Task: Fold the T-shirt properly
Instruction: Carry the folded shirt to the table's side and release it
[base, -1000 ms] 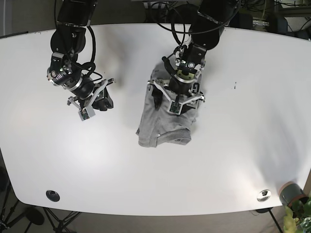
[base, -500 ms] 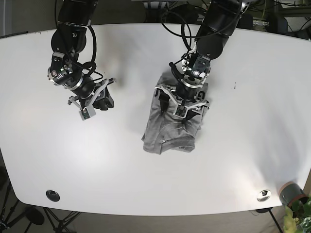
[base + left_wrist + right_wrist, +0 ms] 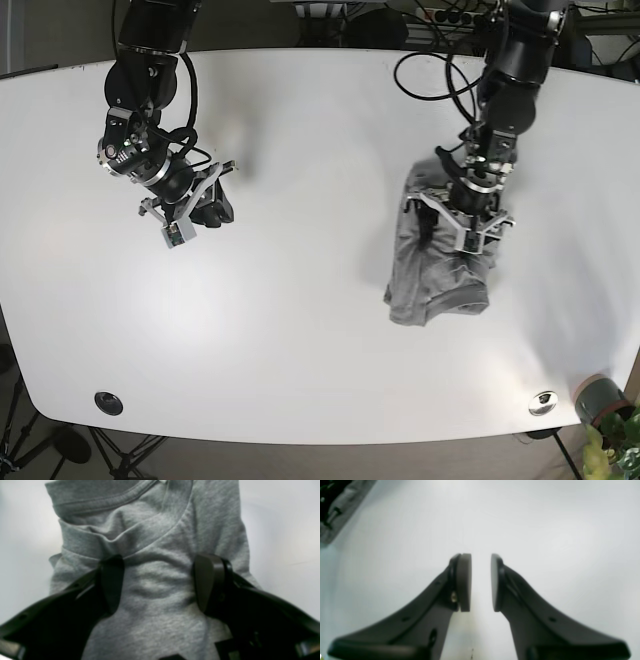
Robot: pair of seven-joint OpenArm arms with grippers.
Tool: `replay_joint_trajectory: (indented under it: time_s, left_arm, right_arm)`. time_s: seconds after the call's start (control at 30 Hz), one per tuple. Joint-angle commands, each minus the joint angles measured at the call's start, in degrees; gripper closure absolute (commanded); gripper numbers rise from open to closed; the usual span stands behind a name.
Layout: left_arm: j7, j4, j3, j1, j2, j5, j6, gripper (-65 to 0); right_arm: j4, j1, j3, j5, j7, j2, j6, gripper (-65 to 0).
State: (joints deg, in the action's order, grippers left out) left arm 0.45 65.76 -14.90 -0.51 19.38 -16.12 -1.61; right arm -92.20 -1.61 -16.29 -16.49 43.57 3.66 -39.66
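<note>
Nearest the lower edge of the base view, a small round metal fitting (image 3: 543, 402) sits in the white oval table (image 3: 300, 340), with a second dark round fitting (image 3: 108, 403) toward the other lower corner; both are well apart from the folded grey cotton T-shirt (image 3: 441, 262). A grey cylindrical pot (image 3: 598, 398) with green leaves (image 3: 615, 448) stands just off the table's lower corner, on the T-shirt's side

The T-shirt lies bunched into a narrow bundle on that half of the table, its ribbed collar (image 3: 100, 501) at the end nearest the lower edge. The left gripper (image 3: 158, 585) presses down on the bundle's far half, its black fingers (image 3: 112, 582) spread wide with wrinkled grey cloth spanning the gap between them; whether they pinch any fabric cannot be told

Well apart from the T-shirt, across bare tabletop, the right gripper (image 3: 481, 582) hangs over the white surface, its pads (image 3: 465, 581) drawn close with a narrow gap and nothing between them. In its wrist view the T-shirt shows only as a grey strip in the upper corner
</note>
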Motion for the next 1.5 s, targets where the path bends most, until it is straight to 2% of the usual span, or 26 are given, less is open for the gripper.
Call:
replay_joint_trajectory:
  time_s: [0.0,0.07,0.33,0.47,0.8,1.0,1.23,1.47]
  left_arm:
    - [9.09,-3.12,1.75,1.26,3.0,0.52,0.86,-40.8]
    - [9.09,-3.91,3.77,1.26,4.58,-0.19,-1.16,-40.8]
    - [9.18,-9.27,13.53,1.35,11.61,0.08,-14.53,-40.8]
    - [9.18,-13.23,15.2,1.26,16.62,0.08,-18.22,-40.8]
    - [8.83,-20.97,20.48,1.26,27.52,0.08,-23.32,-40.8]
    - [8.83,-21.58,22.59,1.26,32.62,-0.1,-23.84,-40.8]
    - [8.83,-21.14,22.68,-1.9,34.65,-0.36,-23.93,-40.8]
    - [9.09,-19.21,24.7,-4.81,36.49,-0.36,-27.89,-40.6]
  right_arm:
    - [-1.38,0.86,0.07,-0.96,-1.51,0.34,-0.34,-12.0]
    - [-1.38,0.86,0.07,-0.96,-1.51,0.16,-0.34,-12.0]
    - [-2.43,0.95,0.25,-0.96,-1.42,-0.89,-0.34,-12.0]
    - [-2.52,0.95,0.25,-0.96,-1.42,-0.89,-0.34,-12.0]
    - [-2.52,0.86,0.25,-0.96,-1.42,-0.89,-0.34,-12.0]
    - [-2.52,0.86,0.25,-0.96,-1.42,-0.89,-0.34,-12.0]
    - [-2.52,0.86,0.25,-0.96,-1.42,-0.98,-0.34,-12.0]
    - [-2.61,0.86,0.25,-0.78,-1.42,-1.42,-0.34,-12.0]
